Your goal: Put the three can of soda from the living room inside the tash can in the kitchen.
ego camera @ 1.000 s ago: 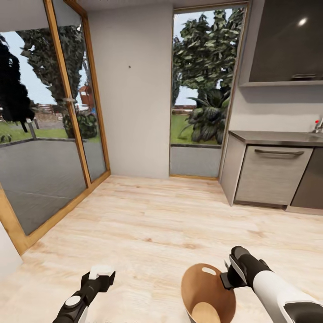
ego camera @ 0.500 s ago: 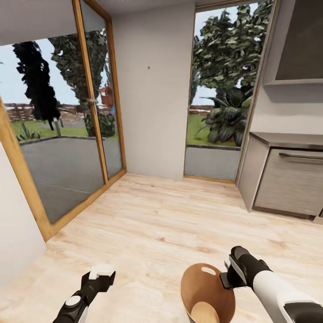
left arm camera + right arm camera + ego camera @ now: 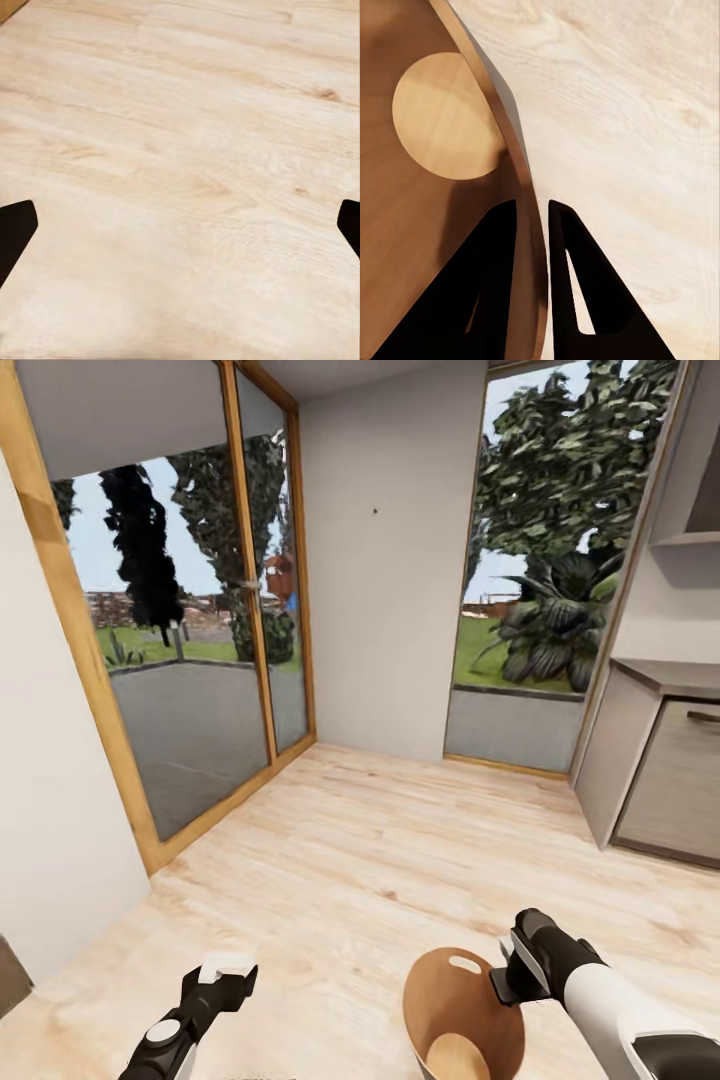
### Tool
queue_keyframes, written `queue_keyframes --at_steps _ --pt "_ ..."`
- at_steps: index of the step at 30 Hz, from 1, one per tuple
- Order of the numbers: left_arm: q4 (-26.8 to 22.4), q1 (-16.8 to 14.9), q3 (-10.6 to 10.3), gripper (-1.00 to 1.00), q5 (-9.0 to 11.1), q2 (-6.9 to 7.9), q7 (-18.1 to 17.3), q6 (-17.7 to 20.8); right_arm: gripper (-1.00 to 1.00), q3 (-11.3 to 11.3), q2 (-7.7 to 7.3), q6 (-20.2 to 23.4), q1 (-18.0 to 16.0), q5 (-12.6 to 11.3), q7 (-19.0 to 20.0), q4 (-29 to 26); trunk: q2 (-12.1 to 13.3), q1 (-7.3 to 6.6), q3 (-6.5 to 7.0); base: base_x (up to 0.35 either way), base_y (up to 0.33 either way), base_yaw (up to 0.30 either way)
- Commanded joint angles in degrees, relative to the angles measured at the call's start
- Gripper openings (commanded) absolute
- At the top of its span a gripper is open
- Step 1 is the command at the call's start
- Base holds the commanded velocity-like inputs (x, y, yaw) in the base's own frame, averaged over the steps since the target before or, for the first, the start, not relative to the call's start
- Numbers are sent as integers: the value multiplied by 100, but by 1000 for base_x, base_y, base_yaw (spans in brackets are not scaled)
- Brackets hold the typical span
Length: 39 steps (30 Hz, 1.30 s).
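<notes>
Gripping tash can (image 3: 463, 1015) rim, glass doors (image 3: 190, 660) near

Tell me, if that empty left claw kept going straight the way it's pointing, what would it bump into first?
Most likely the pale wood floor. The left gripper is open with nothing between its fingers, and its wrist camera looks along them onto bare planks. How far off the floor lies is hard to judge.

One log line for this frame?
room: kitchen | right claw: shut on bin rim | left claw: open, empty | bin: no cans seen
</notes>
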Motion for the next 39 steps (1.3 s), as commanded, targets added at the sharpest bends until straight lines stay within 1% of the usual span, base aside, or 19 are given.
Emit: queue_keyframes --at_steps 1,21,39 --pt "2 0 0 100 0 0 0 0 -100 -23 2 7 -2 -94 21 -1 0 0 1 0 0 245" --pt "-2 1 -4 100 -1 -8 0 -3 -100 -23 -13 -2 19 -94 21 -1 0 0 1 0 0 245" --pt "-4 -1 -9 100 -1 -9 0 -1 -100 -23 3 -2 32 -94 17 -1 0 0 1 0 0 246"
